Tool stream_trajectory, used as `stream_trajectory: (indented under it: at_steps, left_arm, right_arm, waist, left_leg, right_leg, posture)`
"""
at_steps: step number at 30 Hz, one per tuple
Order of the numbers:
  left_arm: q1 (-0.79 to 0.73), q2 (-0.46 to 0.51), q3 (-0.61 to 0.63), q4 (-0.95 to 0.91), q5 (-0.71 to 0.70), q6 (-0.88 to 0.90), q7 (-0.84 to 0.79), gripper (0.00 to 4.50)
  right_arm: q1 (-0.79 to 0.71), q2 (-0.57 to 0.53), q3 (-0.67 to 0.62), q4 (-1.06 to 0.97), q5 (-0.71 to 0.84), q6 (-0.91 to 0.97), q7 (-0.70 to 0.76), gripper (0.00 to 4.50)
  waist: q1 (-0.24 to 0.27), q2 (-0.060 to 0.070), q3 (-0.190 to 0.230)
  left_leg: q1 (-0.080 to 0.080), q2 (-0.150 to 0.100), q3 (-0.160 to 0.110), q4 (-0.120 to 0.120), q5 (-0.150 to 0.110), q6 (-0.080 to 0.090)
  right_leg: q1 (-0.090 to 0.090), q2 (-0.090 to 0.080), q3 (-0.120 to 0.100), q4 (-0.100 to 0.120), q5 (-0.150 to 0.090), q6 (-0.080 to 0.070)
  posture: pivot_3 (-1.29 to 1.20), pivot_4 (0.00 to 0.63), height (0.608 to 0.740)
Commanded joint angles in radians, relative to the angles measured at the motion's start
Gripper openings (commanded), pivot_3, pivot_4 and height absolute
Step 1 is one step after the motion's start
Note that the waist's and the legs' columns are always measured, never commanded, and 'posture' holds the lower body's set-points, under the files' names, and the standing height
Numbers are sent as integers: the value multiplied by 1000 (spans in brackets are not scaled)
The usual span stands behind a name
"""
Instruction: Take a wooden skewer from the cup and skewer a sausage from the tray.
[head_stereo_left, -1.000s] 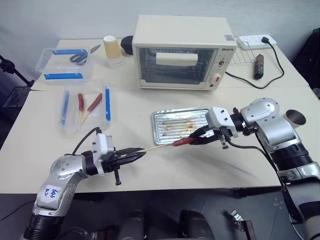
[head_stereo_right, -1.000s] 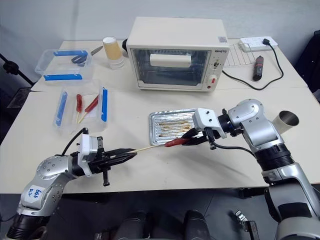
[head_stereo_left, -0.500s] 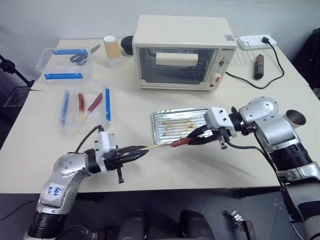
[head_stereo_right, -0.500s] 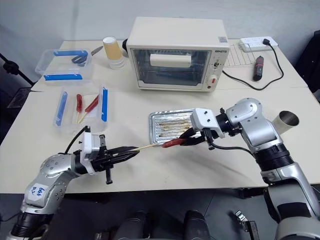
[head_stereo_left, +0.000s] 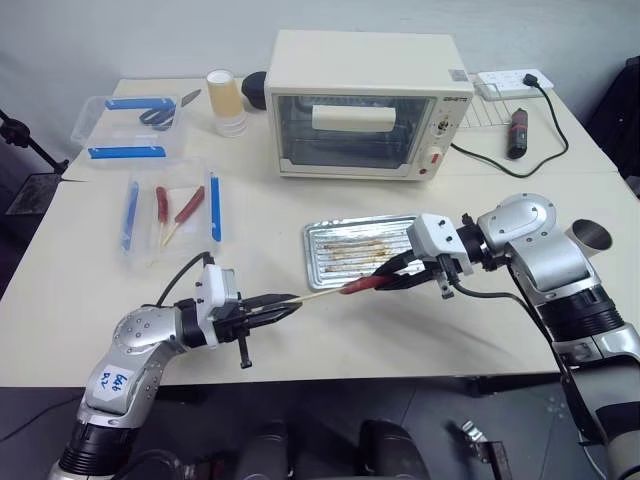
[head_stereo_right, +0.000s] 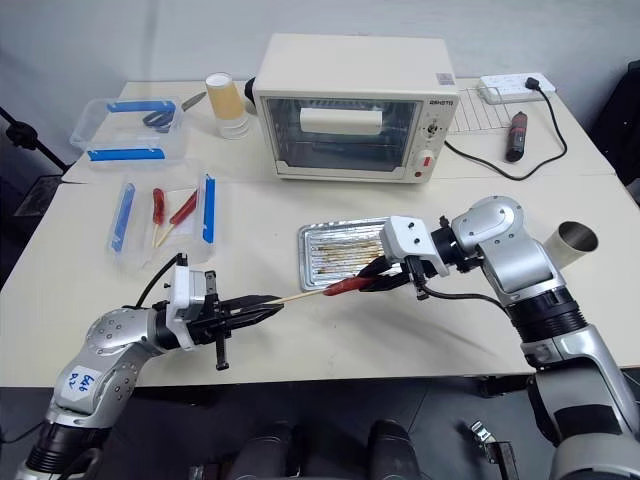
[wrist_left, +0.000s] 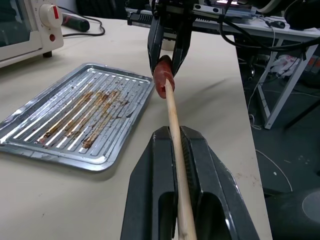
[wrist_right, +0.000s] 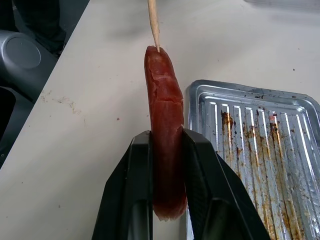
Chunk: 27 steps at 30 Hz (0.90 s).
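My left gripper (head_stereo_left: 290, 305) is shut on the wooden skewer (head_stereo_left: 320, 294), a thin pale stick that points right, level above the table. In the left wrist view the skewer (wrist_left: 172, 115) runs out between the fingers to the sausage (wrist_left: 163, 80). My right gripper (head_stereo_left: 395, 275) is shut on the reddish-brown sausage (head_stereo_left: 362, 284), held just in front of the tray (head_stereo_left: 310, 262). The skewer's tip (wrist_right: 153, 22) meets the free end of the sausage (wrist_right: 165, 140); how deep it goes I cannot tell. The brown cup (head_stereo_right: 577, 240) stands at the table's right edge.
A cream toaster oven (head_stereo_left: 365, 100) stands behind the tray. A clear box (head_stereo_left: 213, 205) at the left holds red sausages on sticks, with another clear box (head_stereo_left: 130, 125) and a stack of paper cups (head_stereo_left: 225, 100) behind it. A power strip (head_stereo_left: 510, 82) lies at the back right.
My left elbow has swung a little to the right. My left gripper and the skewer have moved a little to the right, towards the sausage.
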Motion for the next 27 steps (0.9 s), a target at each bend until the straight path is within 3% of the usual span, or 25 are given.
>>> stream_trajectory:
  at_steps: [1,27]
  left_arm:
    - [7,10,11,-2,1,-7,-4,0]
    - [33,17,33,-13,-12,0,-4,0]
  right_arm:
    - [-16,-15,-23,-15,20,-3,54,808]
    - [-21,-14,-25,-1,16,-3,49,808]
  waist:
    - [0,0,0]
    - [0,0,0]
  left_leg:
    - [0,0,0,0,0,0]
    - [0,0,0,0,0,0]
  right_leg:
    - [0,0,0,0,0,0]
    - [0,0,0,0,0,0]
  posture:
    - [0,150,740]
    - [0,150,740]
